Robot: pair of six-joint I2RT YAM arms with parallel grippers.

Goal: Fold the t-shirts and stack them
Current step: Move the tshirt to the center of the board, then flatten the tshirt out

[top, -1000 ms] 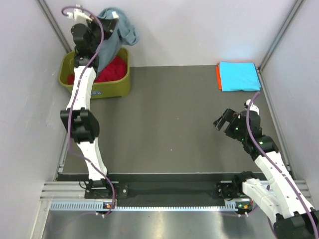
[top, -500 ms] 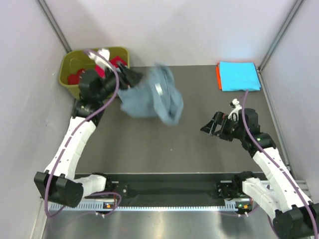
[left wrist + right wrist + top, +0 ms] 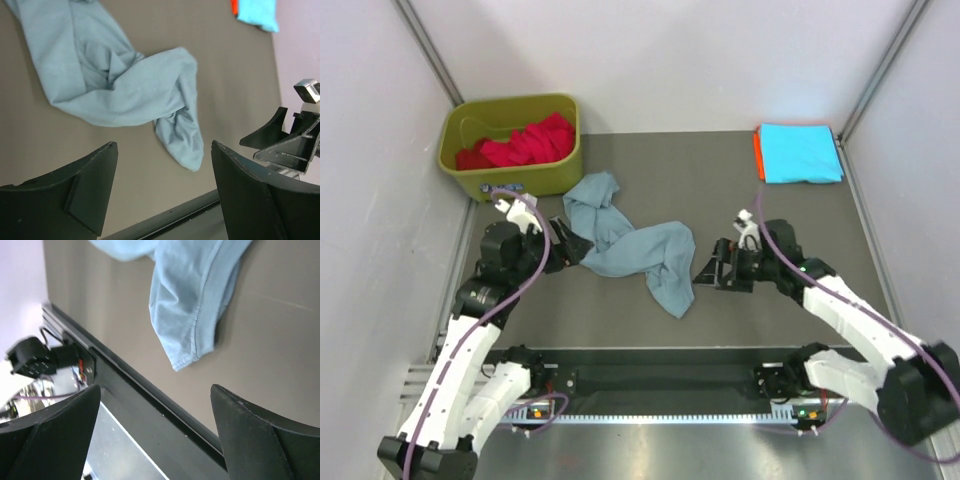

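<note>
- The grey-blue t-shirt is lying crumpled and twisted on the table, near its middle and between the two grippers; no fold is being shown in it yet.
- The left gripper is being held at the shirt's left edge with its fingers spread wide, and nothing is being grasped; whether the cloth is being touched cannot be told.
- The right gripper is likewise being held released, fingers apart and empty, just beside the shirt's lower right tip.
- A cyan t-shirt is resting folded on an orange t-shirt in the far right corner, so that part of the stack is being judged as done.
- A red t-shirt is lying bunched in the olive-green bin at the far left, not yet folded.
- Roughly half of the work is being judged as left: the grey-blue shirt is to be flattened, folded and stacked, then the red one.
</note>
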